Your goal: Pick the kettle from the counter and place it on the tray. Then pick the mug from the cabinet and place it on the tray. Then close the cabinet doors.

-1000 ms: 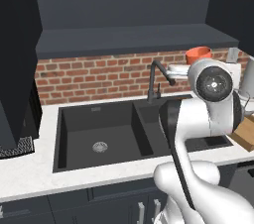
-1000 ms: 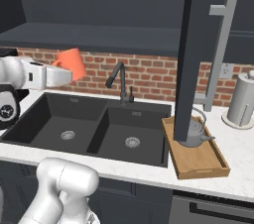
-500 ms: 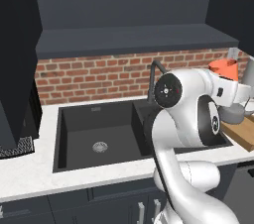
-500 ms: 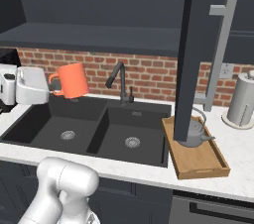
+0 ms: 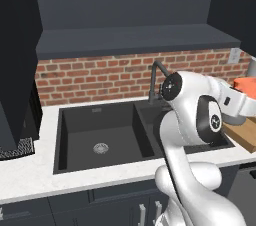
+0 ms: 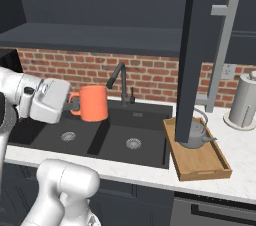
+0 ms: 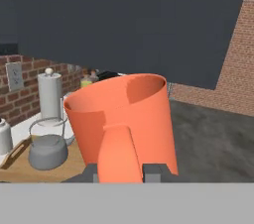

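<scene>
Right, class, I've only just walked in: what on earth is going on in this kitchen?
The robot arm is carrying the orange mug by its handle, with the gripper shut on it, above the black sink. The kettle already sits on the wooden tray on the counter to the right. A cabinet door is open in front of the tray, so the mug has yet to be set down and the doors closed.

The mug (image 6: 93,103) looks like smooth matt orange ceramic, the kettle (image 7: 47,151) dull grey metal with a thin wire handle, the tray (image 6: 201,160) light-brown grained wood, the counter (image 5: 75,180) pale speckled stone around a matt black sink (image 5: 107,139), and the cabinet doors (image 6: 191,55) flat dark panels with satin silver bar handles.
</scene>
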You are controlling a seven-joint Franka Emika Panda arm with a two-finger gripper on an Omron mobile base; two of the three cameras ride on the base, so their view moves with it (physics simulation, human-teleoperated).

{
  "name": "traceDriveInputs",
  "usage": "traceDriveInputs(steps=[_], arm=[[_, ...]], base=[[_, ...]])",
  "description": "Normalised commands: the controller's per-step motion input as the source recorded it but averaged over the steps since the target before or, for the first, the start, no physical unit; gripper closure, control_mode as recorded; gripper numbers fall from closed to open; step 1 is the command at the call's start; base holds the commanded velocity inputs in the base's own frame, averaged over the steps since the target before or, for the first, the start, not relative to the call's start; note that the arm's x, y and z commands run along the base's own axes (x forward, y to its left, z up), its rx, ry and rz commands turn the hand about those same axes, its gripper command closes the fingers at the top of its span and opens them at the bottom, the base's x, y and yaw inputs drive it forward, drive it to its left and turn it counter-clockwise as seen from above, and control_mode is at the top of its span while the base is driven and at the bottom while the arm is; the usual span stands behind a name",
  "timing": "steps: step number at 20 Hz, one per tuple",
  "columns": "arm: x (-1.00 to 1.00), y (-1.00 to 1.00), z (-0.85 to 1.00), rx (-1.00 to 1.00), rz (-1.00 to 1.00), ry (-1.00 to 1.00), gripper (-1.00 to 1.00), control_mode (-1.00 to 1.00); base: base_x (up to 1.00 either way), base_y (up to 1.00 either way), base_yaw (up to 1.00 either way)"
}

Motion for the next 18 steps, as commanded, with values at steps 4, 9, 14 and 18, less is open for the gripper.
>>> traceDriveInputs(steps=[4,9,14,18], arm=[[-0.07,-0.57,-0.81,0.0,-0.05,-0.11,1.0,-1.0],[0.11,-0.64,-0.74,0.0,0.0,-0.07,1.0,-1.0],[0.29,-0.73,-0.57,0.03,0.02,0.0,1.0,-1.0],[0.21,-0.7,-0.5,0.02,0.14,-0.05,1.0,-1.0]], base=[[0.0,0.0,0.0],[0.0,0.0,0.0],[0.0,0.0,0.0],[0.0,0.0,0.0]])
